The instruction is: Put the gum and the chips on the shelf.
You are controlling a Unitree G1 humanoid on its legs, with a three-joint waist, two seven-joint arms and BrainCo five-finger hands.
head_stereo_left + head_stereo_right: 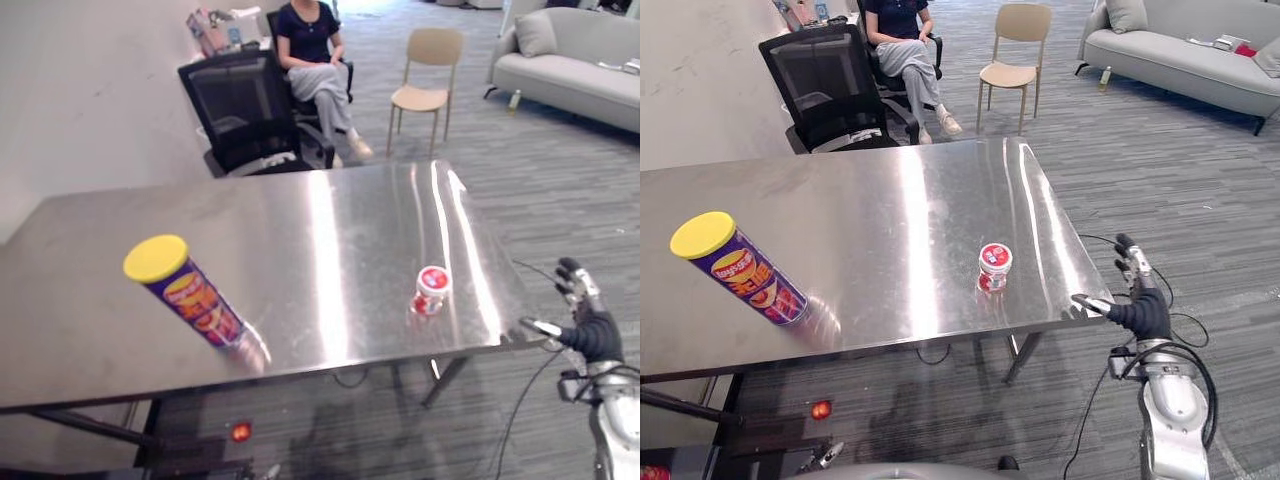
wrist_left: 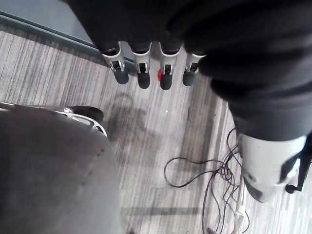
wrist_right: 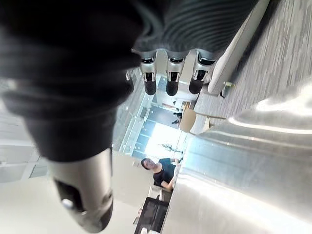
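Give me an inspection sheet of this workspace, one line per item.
surface: steel table, shiny.
job's things: chips can stands on its base at the left; gum jar stands near the right front edge.
clutter: small red object on the floor.
hands: right hand open beside the table's right front corner, empty; left hand open over the floor, empty.
cables: a cable loop hangs under the table's front edge.
surroundings: seated person, office chair, tan chair and sofa beyond the table.
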